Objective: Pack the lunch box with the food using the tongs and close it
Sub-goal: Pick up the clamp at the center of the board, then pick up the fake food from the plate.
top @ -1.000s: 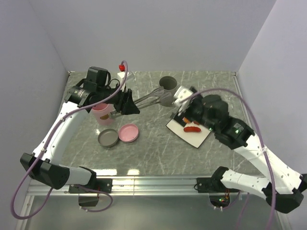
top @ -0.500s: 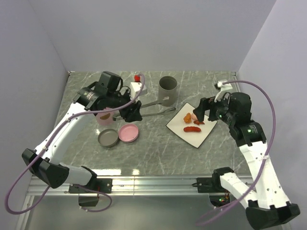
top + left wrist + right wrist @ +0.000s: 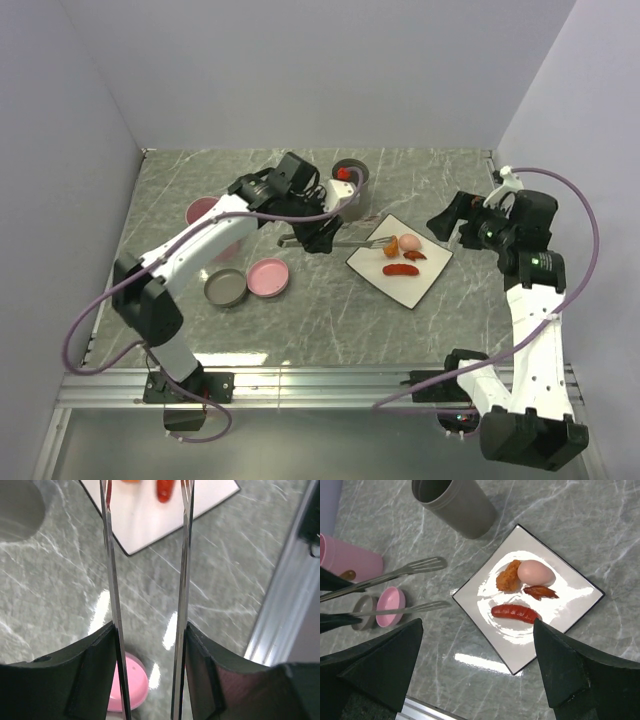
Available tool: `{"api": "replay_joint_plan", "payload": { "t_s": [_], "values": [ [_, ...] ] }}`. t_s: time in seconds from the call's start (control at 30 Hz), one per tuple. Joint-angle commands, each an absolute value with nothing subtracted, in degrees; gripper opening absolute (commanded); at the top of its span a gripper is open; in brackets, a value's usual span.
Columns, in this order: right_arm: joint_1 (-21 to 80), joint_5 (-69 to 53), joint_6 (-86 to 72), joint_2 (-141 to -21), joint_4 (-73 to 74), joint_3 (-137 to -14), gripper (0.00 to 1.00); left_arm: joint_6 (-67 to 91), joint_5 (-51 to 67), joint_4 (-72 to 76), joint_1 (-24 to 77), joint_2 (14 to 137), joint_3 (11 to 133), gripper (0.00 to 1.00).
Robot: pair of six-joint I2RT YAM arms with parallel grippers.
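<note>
**A:** What does the overhead camera give that the wrist cameras don't?

**B:** Both arms whole. The left arm stretches from its base across the table [image 3: 330,320] to the middle. There the left gripper [image 3: 320,236] pinches the tongs [image 3: 352,241], whose tips point right, at the white plate [image 3: 410,290]. The right arm stands tall at the right side. The right gripper [image 3: 447,218] is spread and hangs beside the plate's far right edge. The pink lunch box [image 3: 203,212] stands well to the left. A pink lid [image 3: 268,277] and a grey round piece [image 3: 225,288] lie side by side nearer the bases.

**A:** And the left wrist?

**B:** The grip, close up. The fingers [image 3: 92,672] press on the outsides of the two tong arms [image 3: 111,580], which run apart and nearly parallel towards the plate [image 3: 145,525]. Of the food, only the red sausage [image 3: 164,490] and a sliver of orange show at the top edge. A metal rail [image 3: 285,605] runs down the right.

**A:** The right wrist?

**B:** All the food at once, on the plate [image 3: 570,600]. The pale pink egg [image 3: 536,572] touches the fried piece [image 3: 508,576]. A small dark red bit [image 3: 540,591] lies just beside the egg, then the sausage [image 3: 515,613]. The tong tips [image 3: 432,564] lie just short of the plate's corner. This arm's own fingers [image 3: 380,665] stand wide apart around nothing. A grey cup [image 3: 455,502] stands upright beyond the plate.

**A:** The surroundings?

**B:** A glossy grey-green marbled tabletop, with plain pale walls [image 3: 300,70] on three sides.
</note>
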State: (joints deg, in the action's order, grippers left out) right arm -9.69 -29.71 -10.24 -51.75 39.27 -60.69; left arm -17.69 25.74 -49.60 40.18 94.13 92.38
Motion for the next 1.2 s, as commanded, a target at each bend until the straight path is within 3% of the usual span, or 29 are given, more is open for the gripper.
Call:
{"api": "replay_joint_plan", "payload": {
  "t_s": [0.0, 0.23, 0.7, 1.17],
  "values": [
    [-12.4, -33.9, -10.8, -53.7, 40.3, -65.1, 0.98, -16.7, 24.5, -45.0, 40.5, 97.6, 98.3, 0.57],
    [-14.8, -37.2, -8.7, -57.5, 42.0, -70.5, 0.98, -17.6, 26.1, -46.1, 41.4, 107.2, 107.3, 0.60],
    [-14.9, -39.7, -6.2, -60.0, 44.7, -77.9, 0.99, -16.6, 24.6, -39.7, 43.9, 116.2, 109.4, 0.61],
    [-14.9, -41.7, -4.1, -61.1, 45.9, -77.5, 1.00, -17.1, 23.3, -38.6, 44.8, 123.4, 113.5, 0.61]
  ]
}}
